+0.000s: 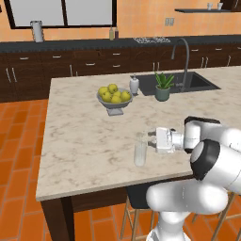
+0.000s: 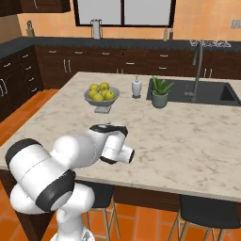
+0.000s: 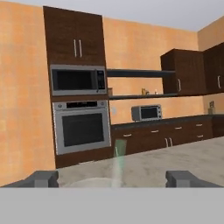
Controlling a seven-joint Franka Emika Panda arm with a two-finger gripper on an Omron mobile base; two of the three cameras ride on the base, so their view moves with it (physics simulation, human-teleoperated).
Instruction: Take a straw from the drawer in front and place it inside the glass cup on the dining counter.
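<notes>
The glass cup (image 1: 140, 153) stands on the beige dining counter (image 1: 84, 141) near its front edge. In the hand view the pale straw (image 3: 117, 165) rises upright from the cup's faint rim (image 3: 89, 180), tilted slightly. My gripper (image 3: 112, 178) is open, its fingertips (image 3: 41, 178) wide apart on either side of the straw and touching nothing. From the left base view the gripper (image 1: 150, 140) reaches level from the right, just beside the top of the cup. In the right base view my forearm and hand (image 2: 117, 149) cover that spot. The drawer is out of view.
A grey bowl of yellow-green fruit (image 1: 114, 96) sits mid-counter. Beyond it are a white soap bottle (image 1: 134, 84), a potted plant (image 1: 163, 87) and the black sink (image 1: 188, 82) with its tap. Dark stools (image 2: 207, 212) stand under the counter's front edge.
</notes>
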